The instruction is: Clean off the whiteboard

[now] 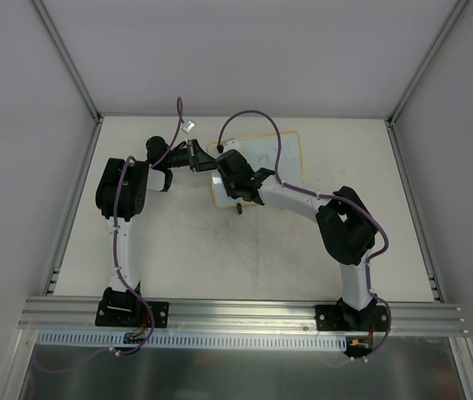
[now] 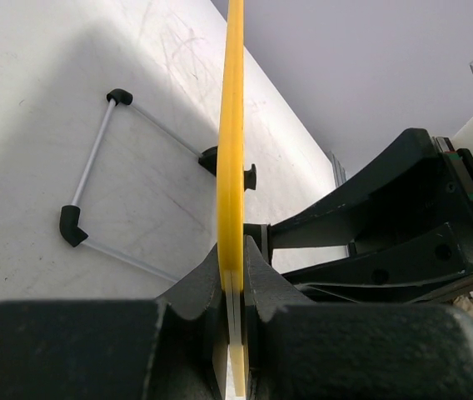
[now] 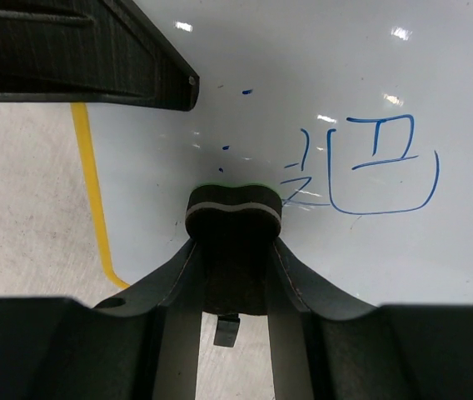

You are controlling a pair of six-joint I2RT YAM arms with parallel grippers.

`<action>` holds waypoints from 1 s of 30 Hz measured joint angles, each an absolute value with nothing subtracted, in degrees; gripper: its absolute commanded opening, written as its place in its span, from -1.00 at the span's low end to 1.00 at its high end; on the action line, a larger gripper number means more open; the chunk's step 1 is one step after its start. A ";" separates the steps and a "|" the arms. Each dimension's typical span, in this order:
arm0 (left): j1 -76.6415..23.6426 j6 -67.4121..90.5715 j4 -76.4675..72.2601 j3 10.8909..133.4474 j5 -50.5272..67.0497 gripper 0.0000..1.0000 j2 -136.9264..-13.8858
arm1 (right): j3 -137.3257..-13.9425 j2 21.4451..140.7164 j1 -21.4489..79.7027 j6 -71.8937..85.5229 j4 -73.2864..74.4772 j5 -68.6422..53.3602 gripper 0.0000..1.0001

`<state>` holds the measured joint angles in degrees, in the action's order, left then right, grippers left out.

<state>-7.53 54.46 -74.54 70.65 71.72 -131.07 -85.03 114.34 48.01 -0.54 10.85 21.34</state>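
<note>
The whiteboard has a glossy white face and a yellow frame. It lies at the back middle of the table. Blue scribbles are on it. My left gripper is shut on the board's left frame edge, with the jaws pinching it. My right gripper is shut on a black eraser. It presses the eraser on the board near the left edge, just left of the scribbles.
Behind the board, a stand of thin white rods with black corner pieces rests on the table. A small black foot pokes out at the board's near edge. Grey walls enclose the table on three sides.
</note>
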 measured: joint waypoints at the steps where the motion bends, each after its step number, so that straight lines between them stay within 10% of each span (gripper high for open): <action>1: -7.53 54.46 -74.54 70.65 71.75 -1.00 -131.04 | -85.03 114.30 48.01 -0.30 10.87 21.39 -0.99; 30: -7.81 53.54 -74.17 70.67 71.88 -1.00 -130.61 | -103.28 118.72 40.38 -3.99 21.26 18.00 -0.99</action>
<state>-7.81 53.54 -74.17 70.67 71.88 -130.61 -103.28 118.72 40.38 -3.99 21.26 18.00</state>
